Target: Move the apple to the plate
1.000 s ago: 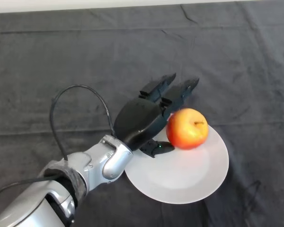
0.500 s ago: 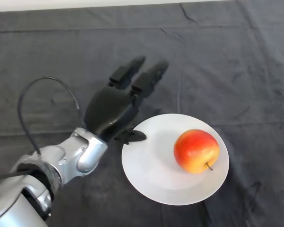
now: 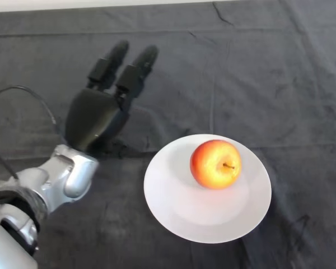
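Observation:
A red and yellow apple (image 3: 215, 163) is on a white plate (image 3: 173, 199) at the right of the middle, its stem toward the right. My left hand (image 3: 92, 117) is open and empty. Its fingers (image 3: 135, 70) are straight and point up and to the right. The hand is well to the left of the plate and apart from the apple.
A dark wrinkled cloth (image 3: 257, 73) covers the whole table. Its far edge runs along the top of the view.
My hand has let go of the apple and drawn back to the left, away from the plate. The apple rolled a little on the plate and is still rolling there.

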Robot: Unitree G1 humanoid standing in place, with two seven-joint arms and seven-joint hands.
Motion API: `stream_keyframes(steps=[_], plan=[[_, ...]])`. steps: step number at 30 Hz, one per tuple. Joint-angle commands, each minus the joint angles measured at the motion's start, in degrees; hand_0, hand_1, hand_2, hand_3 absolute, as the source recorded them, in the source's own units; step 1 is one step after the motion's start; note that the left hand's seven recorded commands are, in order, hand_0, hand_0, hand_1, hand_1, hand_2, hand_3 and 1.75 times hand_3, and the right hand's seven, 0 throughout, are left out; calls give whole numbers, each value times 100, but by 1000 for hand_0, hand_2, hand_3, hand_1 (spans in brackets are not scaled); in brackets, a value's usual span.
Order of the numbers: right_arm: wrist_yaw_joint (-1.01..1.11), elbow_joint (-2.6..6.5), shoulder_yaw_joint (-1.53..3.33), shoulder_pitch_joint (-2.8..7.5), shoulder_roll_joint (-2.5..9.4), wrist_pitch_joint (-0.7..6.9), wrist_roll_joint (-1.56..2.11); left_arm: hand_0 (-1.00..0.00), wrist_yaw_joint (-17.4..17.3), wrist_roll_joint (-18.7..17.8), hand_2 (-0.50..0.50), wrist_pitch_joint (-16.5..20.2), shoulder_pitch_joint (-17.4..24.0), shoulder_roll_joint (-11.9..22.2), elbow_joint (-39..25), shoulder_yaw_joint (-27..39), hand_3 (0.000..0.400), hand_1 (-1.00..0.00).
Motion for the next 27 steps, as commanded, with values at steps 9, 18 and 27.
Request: stream_keyframes(steps=[9, 18, 27], plan=[[34, 137, -42, 185, -140, -37, 40, 0, 237, -145, 0, 69, 323, 730, 342, 543, 0, 0], [35, 139, -42, 185, -140, -38, 39, 0, 218, -346, 0, 195, 594, 1106, 462, 886, 0, 0], [35, 138, -43, 185, -139, -39, 37, 0, -49, -677, 0, 242, 940, 1575, 588, 1309, 0, 0]])
